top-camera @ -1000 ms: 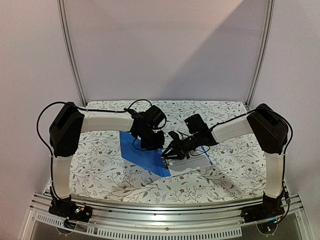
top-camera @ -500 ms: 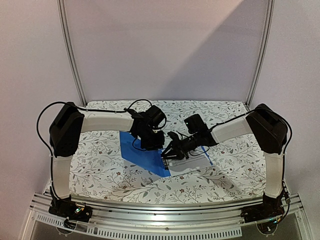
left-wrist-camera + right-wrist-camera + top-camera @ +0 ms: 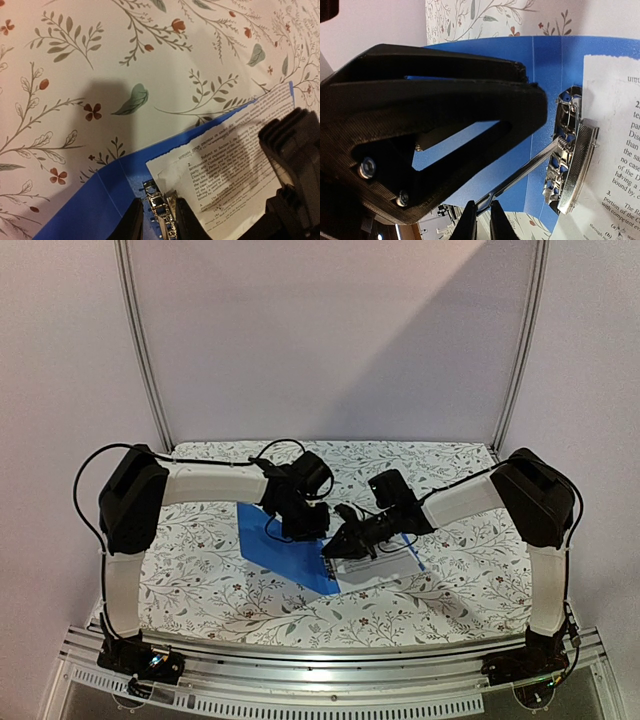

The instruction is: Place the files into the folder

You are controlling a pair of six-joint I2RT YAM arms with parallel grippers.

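Right gripper has its jaws nearly together, pinching the thin metal lever that sticks out from the ring clip at the spine of the open blue folder. Left gripper sits low over that spine, its two fingers set narrowly against either side of the ring clip. White files lie on the folder's right half, ragged edge just beside the clip. Under the folder is a floral tablecloth.
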